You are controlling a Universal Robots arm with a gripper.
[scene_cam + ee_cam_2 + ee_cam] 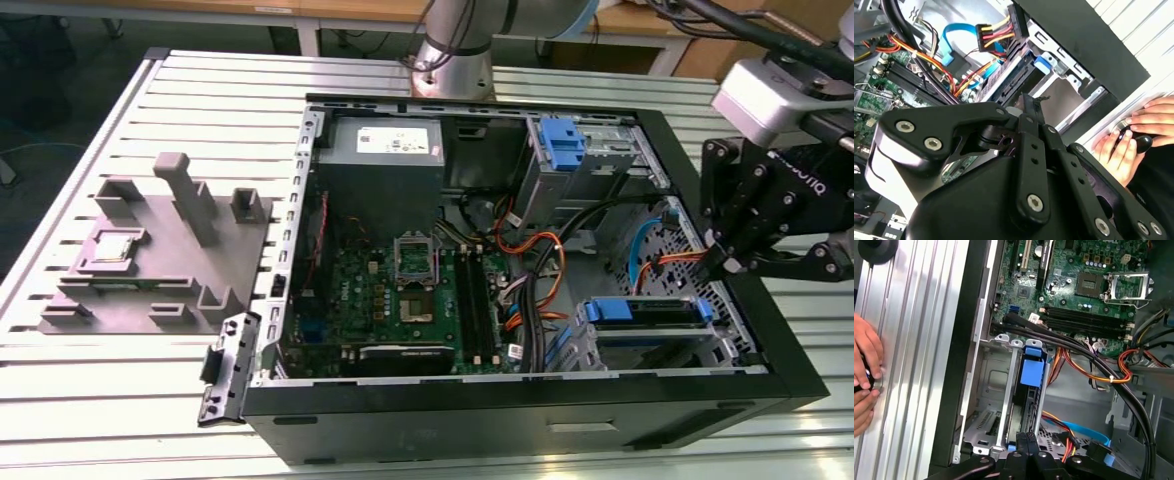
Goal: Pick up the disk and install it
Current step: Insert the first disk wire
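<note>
So the gripper (742, 262) hangs over the bay, jaws pinched together; disk (1030, 390) looks seated, install's basically done.

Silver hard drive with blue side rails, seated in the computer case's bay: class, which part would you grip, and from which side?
Probably the blue plastic tab at the exposed end of the silver hard drive with blue side rails, coming down through the open side of the black computer case. The metal bay walls flank its long sides, so only that end stands clear.
</note>
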